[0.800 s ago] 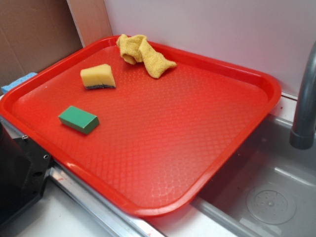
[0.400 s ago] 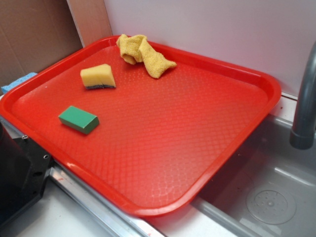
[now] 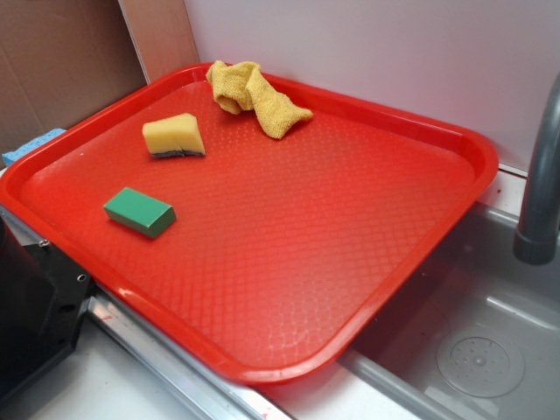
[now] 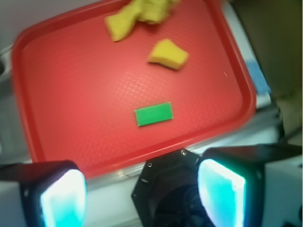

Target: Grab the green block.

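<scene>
Claw [image 4: 142,194] spread wide, holding nothing, high above the tray's [image 4: 26,118] near edge; green block [image 4: 154,114] lies flat ahead and well below, centred between the pads — likely light, stiff, matte, so pinch across its short sides.

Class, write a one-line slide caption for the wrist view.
Open gripper high above a red tray holding the green block, a yellow sponge and a yellow cloth.

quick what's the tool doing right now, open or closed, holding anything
Tool: open, holding nothing, fingers spread wide, high above the green block.
</scene>
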Available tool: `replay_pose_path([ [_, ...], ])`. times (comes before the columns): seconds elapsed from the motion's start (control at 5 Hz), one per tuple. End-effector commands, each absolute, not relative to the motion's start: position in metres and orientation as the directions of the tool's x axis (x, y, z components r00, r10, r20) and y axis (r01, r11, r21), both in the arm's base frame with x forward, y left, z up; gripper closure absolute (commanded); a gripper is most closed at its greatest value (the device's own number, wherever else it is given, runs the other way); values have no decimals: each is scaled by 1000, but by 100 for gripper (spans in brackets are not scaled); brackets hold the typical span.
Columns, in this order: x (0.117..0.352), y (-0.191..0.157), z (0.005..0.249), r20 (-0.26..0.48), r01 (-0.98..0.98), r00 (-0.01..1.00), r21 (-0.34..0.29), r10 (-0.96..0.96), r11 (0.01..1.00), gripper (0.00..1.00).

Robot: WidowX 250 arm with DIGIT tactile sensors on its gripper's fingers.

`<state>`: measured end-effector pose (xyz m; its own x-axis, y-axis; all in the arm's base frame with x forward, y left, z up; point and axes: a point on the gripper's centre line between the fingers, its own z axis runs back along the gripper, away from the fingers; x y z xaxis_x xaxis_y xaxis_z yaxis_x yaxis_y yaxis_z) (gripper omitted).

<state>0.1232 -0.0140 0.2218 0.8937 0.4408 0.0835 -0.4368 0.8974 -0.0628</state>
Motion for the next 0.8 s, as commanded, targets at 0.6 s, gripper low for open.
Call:
replay_pose_path([
  [0.6,143,18,130,29,-996,73,-45,997,74,0],
])
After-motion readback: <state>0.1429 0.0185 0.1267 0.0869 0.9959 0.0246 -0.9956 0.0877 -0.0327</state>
